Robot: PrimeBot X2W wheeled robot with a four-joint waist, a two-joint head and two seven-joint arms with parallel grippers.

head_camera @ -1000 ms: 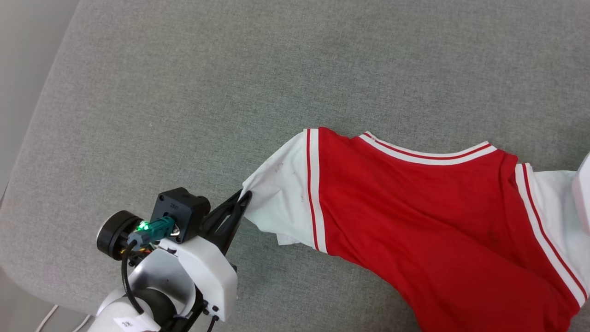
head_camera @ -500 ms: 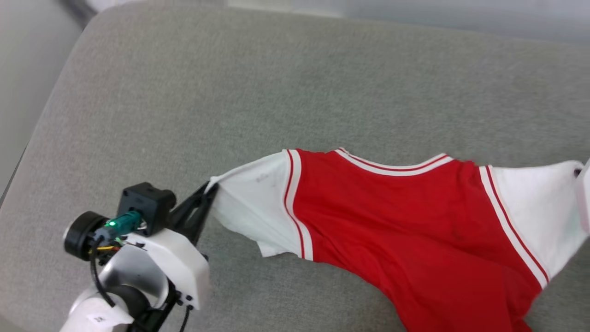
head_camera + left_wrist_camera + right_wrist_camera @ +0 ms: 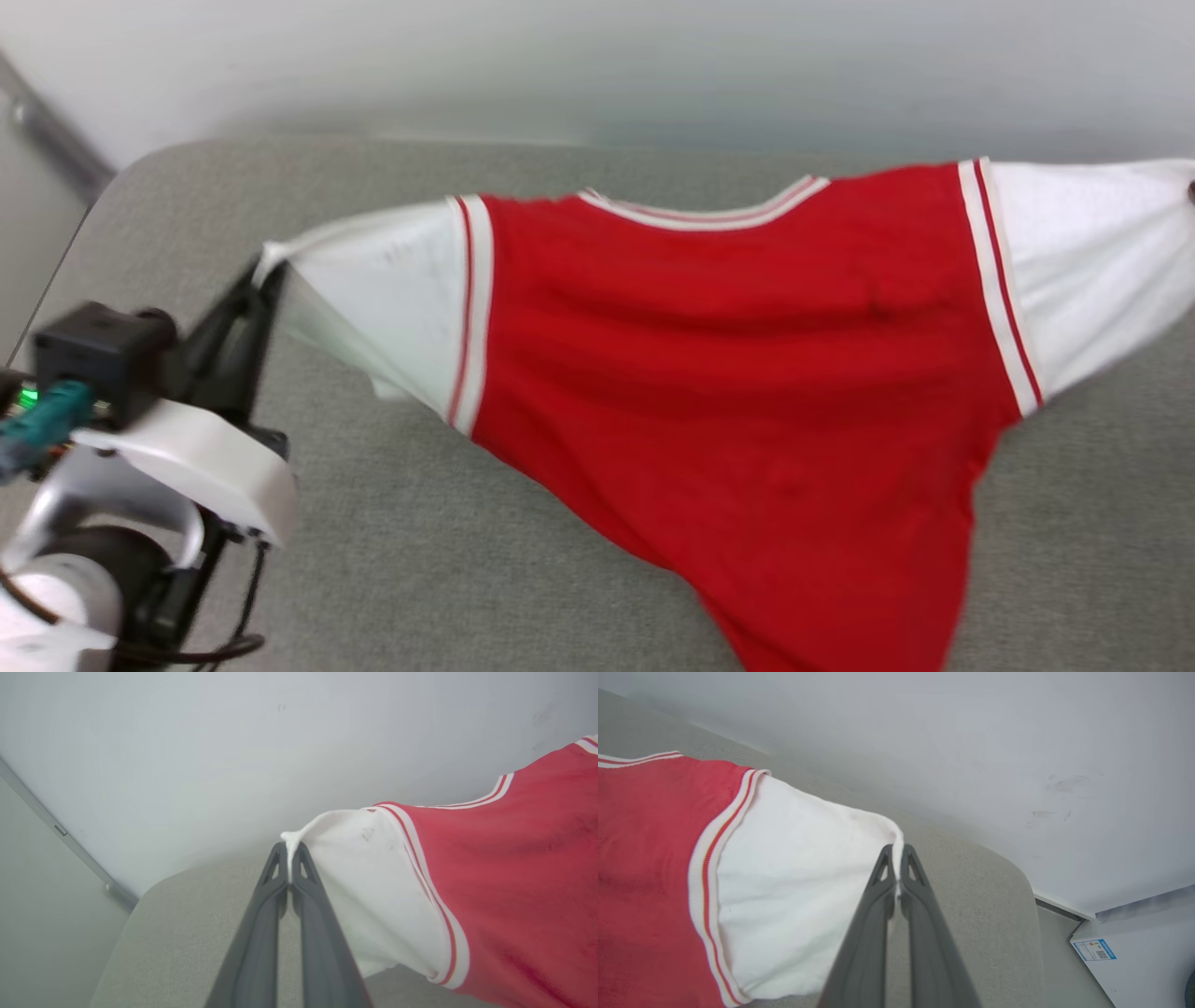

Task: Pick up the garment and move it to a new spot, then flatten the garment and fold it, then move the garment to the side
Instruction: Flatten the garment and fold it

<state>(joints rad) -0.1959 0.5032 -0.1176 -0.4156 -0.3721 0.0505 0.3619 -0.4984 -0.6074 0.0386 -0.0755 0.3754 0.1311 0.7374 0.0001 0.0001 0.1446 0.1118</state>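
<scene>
Your left tool (image 3: 290, 853) and right tool (image 3: 896, 855) each pinch a white sleeve tip, stretching the garment (image 3: 728, 373) taut over the counter (image 3: 392, 523). That spread should help it lie flat.

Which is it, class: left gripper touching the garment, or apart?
Touching. The left wrist view shows the left gripper pinching the garment by its white sleeve edge.

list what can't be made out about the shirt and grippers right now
- Head view: the garment has its bottom hem cut off by the lower edge.
- Head view: the end of the right sleeve is cut off by the right edge.
- Head view: the left gripper is smeared by motion blur.
- All views: the garment's far face is hidden by its own cloth.
- Right wrist view: the text on the label is too small to read.
</scene>
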